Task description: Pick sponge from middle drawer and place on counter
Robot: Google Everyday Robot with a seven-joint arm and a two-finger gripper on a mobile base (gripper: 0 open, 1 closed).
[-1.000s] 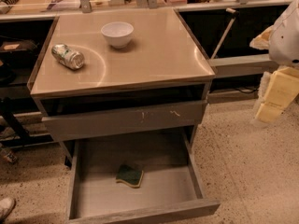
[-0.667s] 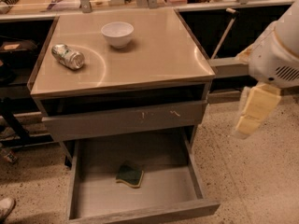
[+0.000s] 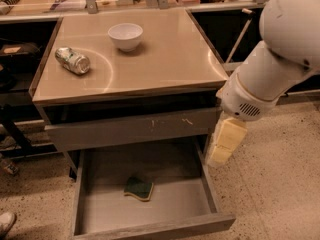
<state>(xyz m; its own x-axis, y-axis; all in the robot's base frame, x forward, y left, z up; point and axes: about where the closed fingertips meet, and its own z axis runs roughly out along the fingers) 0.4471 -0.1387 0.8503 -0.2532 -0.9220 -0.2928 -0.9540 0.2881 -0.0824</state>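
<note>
Sponge lies green side up on the floor of the middle drawer, which is pulled out. It sits near the middle, slightly left, and touches no wall. Over the last second the gripper has swung in from the right edge of view and dropped. It now hangs just outside the drawer's right wall, below the rim of the counter and beside the scratched drawer front. The sponge is not in it (whether it is open or closed I cannot tell). So the approach is under way, but the reach into the drawer is not. Room looks tight at the back, where the scratched front overhangs, so entry probably suits the front half. On the counter, a bowl and a can sit toward the back and left, and the front right shows bare surface for placing.
</note>
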